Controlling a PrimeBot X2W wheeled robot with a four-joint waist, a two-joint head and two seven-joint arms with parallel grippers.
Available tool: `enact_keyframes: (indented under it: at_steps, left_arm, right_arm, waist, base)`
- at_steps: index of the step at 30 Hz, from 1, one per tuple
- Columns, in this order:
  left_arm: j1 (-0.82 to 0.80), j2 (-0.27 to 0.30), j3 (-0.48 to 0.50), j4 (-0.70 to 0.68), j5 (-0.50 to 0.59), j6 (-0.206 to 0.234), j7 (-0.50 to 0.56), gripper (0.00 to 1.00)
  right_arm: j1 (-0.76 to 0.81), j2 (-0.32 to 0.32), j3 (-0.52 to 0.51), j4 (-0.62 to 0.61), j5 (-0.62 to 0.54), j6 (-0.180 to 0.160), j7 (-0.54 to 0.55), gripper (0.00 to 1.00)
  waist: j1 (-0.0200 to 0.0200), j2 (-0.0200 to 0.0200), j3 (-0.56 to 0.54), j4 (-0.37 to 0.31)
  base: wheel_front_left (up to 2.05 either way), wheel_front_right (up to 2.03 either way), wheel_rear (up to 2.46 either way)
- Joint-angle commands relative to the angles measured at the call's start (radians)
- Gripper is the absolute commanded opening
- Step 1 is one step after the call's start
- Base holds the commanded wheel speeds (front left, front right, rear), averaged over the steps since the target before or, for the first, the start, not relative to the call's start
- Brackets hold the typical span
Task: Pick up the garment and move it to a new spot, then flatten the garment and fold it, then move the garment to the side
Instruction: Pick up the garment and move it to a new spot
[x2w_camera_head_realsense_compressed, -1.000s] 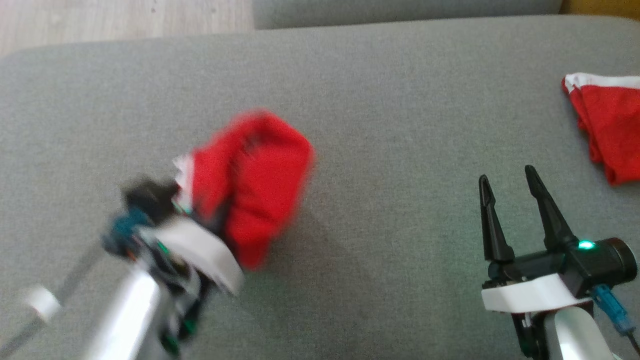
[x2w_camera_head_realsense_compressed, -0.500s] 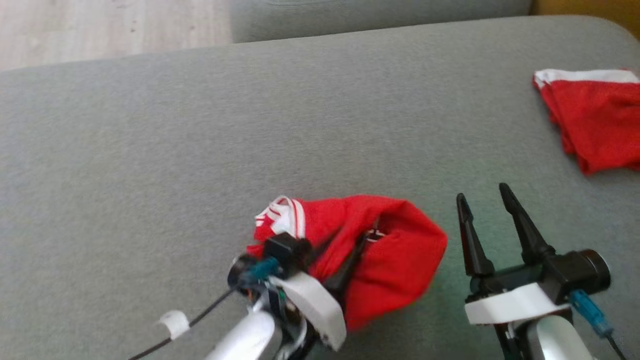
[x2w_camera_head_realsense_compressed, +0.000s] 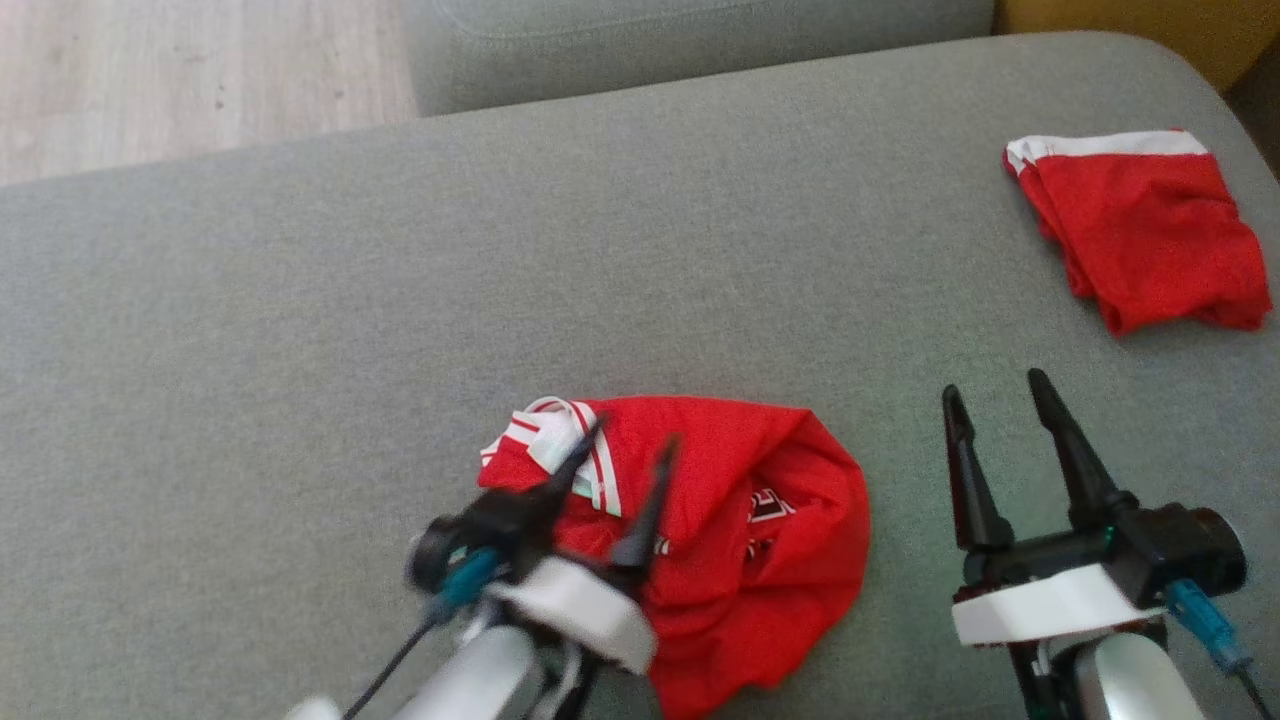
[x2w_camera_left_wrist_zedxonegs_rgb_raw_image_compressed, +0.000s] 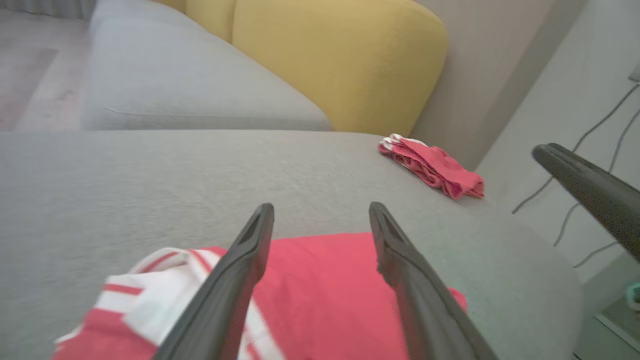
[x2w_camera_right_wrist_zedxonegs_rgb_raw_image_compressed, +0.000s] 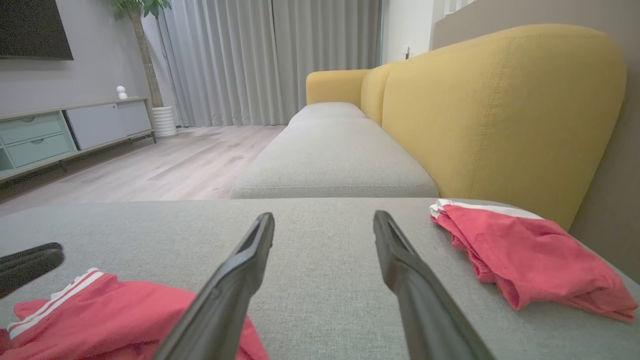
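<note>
Floorboards (x2w_camera_head_realsense_compressed: 150, 80) of pale wood show at the upper left of the head view, beyond the far edge of the wide grey cushion (x2w_camera_head_realsense_compressed: 300, 300) on which everything else lies. Low and left of centre, the left gripper (x2w_camera_head_realsense_compressed: 628, 448) reaches up over the garment (x2w_camera_head_realsense_compressed: 770, 500) with its two dark fingers spread well apart. In the left wrist view the fingers stand wide with the red fabric lying just below them, so the jaws are open and pinch nothing.

The garment is a crumpled red heap near the front edge of the cushion, about midway across. Its white-striped trim (x2w_camera_head_realsense_compressed: 535, 435) is bunched at the heap's left end, beside the left finger. A printed mark on the red cloth is too creased to read.

Just right of the heap and apart from it, the right gripper (x2w_camera_head_realsense_compressed: 993, 388) points up the view over bare grey fabric, its fingers wide and empty. Farther right and toward the back, well apart from both grippers, a second red garment (x2w_camera_head_realsense_compressed: 1140, 230) with a white band lies folded near the cushion's right corner. Behind it, in the right wrist view, rises a yellow backrest (x2w_camera_right_wrist_zedxonegs_rgb_raw_image_compressed: 490, 100).
</note>
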Motion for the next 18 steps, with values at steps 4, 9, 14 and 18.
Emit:
enact_keyframes:
  at_steps: [4, 9, 14, 18]
  left_arm:
    - [0.071, 0.059, 0.103, -0.058, 0.005, 0.059, -0.074, 1.00]
    - [0.219, 0.103, 0.239, -0.158, 0.039, 0.114, -0.104, 1.00]
    - [0.363, 0.099, 0.390, -0.262, 0.116, 0.105, -0.105, 1.00]
    - [0.433, 0.075, 0.500, -0.304, 0.178, 0.061, -0.105, 1.00]
  right_arm:
    - [-0.006, -0.003, -0.008, -0.041, -0.010, 0.007, -0.003, 1.00]
    - [0.020, -0.003, -0.063, -0.033, -0.035, 0.007, -0.003, 1.00]
    - [0.048, -0.003, -0.099, -0.012, -0.043, 0.007, -0.003, 1.00]
    - [0.070, -0.003, -0.115, 0.012, -0.034, 0.007, -0.003, 1.00]
  waist:
    - [0.0000, 0.0000, -0.026, 0.022]
    - [0.0000, 0.0000, -0.068, 0.066]
    - [0.0000, 0.0000, -0.105, 0.097]
    - [0.0000, 0.0000, -0.115, 0.115]
  base:
    - [0.00, 0.00, 0.00]
    - [0.00, 0.00, 0.00]
    - [0.00, 0.00, 0.00]
    - [0.00, 0.00, 0.00]
